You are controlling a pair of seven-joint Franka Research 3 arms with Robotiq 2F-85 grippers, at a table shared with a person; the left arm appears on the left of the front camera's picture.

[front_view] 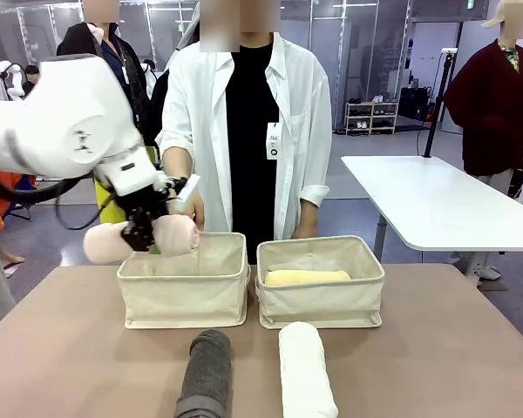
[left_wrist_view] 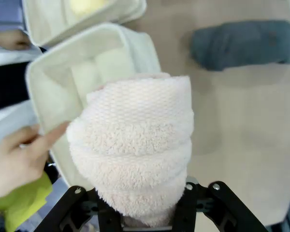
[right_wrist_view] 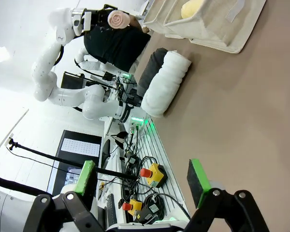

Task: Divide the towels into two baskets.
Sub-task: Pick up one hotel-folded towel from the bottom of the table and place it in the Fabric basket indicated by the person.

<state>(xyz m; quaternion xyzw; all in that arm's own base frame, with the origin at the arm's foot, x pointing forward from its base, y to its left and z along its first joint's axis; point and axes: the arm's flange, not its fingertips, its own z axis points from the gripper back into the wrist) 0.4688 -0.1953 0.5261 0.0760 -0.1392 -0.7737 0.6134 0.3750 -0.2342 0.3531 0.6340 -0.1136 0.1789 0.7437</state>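
Observation:
My left gripper (front_view: 144, 233) is shut on the pale pink towel (front_view: 170, 237), holding the roll in the air over the left end of the left basket (front_view: 183, 296). In the left wrist view the pink towel (left_wrist_view: 135, 150) sits between the fingers (left_wrist_view: 108, 220) above that basket's rim (left_wrist_view: 38, 72). The pale yellow towel (front_view: 307, 277) lies in the right basket (front_view: 322, 305). Near the front edge lie the dark grey towel (front_view: 205, 370) and the white towel (front_view: 305, 374). My right gripper (right_wrist_view: 142, 179) stands open and holds nothing, high over the table, away from the white towel (right_wrist_view: 166, 82).
A person in a white shirt stands behind the baskets, one hand (left_wrist_view: 14, 159) at the left basket's far rim beside the pink towel. Bare brown tabletop (front_view: 453, 348) lies to the right of the baskets. A white table (front_view: 436, 205) stands farther back.

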